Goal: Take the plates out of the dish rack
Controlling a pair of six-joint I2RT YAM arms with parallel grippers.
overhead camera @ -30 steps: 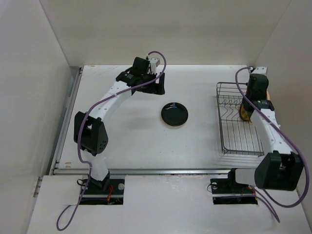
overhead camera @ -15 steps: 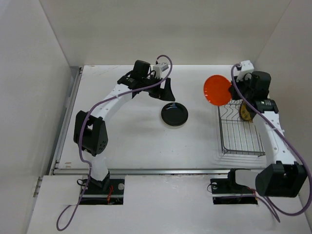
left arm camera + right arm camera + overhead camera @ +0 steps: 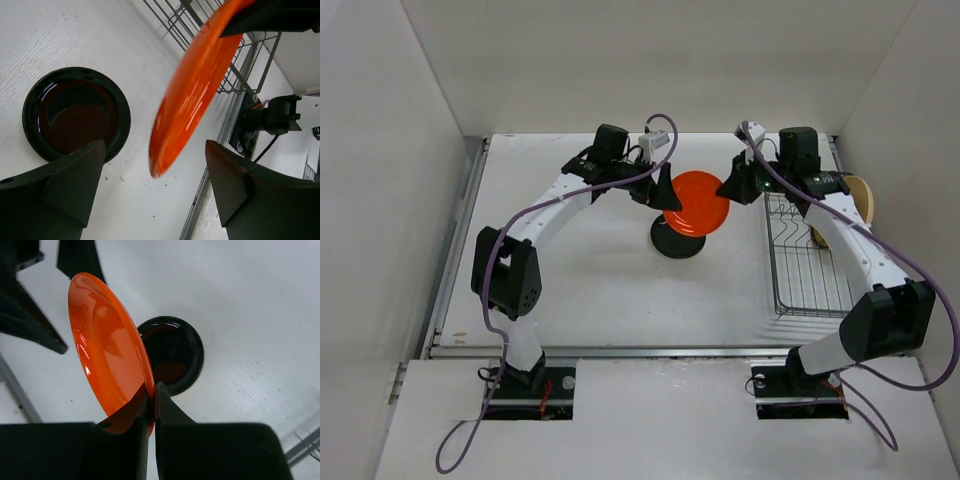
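Note:
My right gripper (image 3: 728,188) is shut on the rim of an orange plate (image 3: 698,203) and holds it tilted on edge above the table. The grip shows in the right wrist view (image 3: 151,390), on the plate's (image 3: 105,340) lower rim. A black plate (image 3: 672,244) lies flat on the table just below, partly hidden by the orange one. My left gripper (image 3: 660,190) is open next to the orange plate's far edge (image 3: 195,85); its fingers (image 3: 75,180) do not touch it. The dish rack (image 3: 805,265) stands at the right.
A tan plate (image 3: 861,196) leans at the rack's far right side, with a yellowish plate (image 3: 817,237) behind my right arm. Walls close in the table at the back, left and right. The black plate also shows in both wrist views (image 3: 75,115) (image 3: 175,350).
My right gripper lifted the orange plate out of the rack and carried it left, over the black plate. My left gripper turned and shifted right toward it.

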